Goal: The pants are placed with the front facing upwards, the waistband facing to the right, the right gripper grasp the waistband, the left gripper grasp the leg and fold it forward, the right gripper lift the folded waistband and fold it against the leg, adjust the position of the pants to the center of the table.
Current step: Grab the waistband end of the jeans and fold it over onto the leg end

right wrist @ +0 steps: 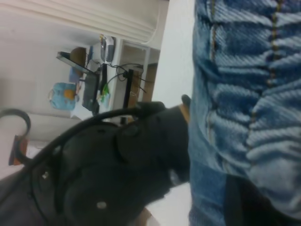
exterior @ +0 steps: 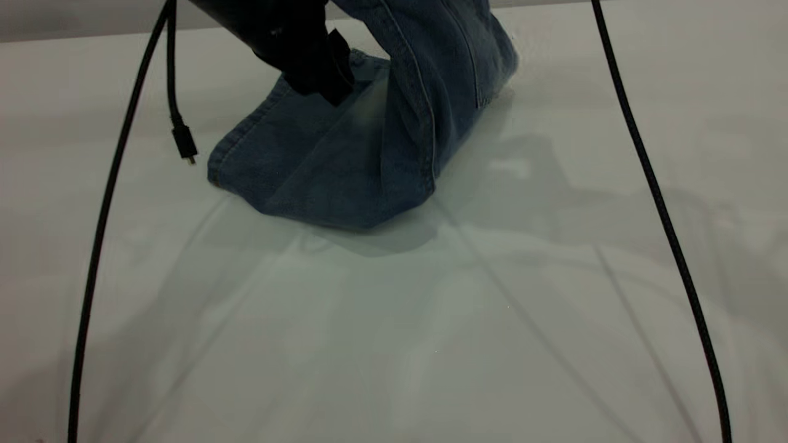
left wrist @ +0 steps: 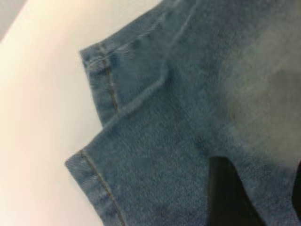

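The blue denim pants (exterior: 345,166) are half lifted off the white table (exterior: 431,344): the legs lie on it, and the upper part rises out of the top of the exterior view. My left gripper (exterior: 320,80) sits low on the leg near the faded knee patch (left wrist: 263,89). Its dark fingers (left wrist: 230,193) are spread apart on the cloth, so it is open (left wrist: 263,193). My right gripper (right wrist: 263,207) is shut on the ruffled waistband (right wrist: 254,94) and holds it up. It is out of the exterior view.
Two black cables hang across the exterior view, one at the left (exterior: 104,215) with a dangling plug (exterior: 184,144) and one at the right (exterior: 665,215). The left arm's dark body (right wrist: 122,169) shows beside the waistband in the right wrist view.
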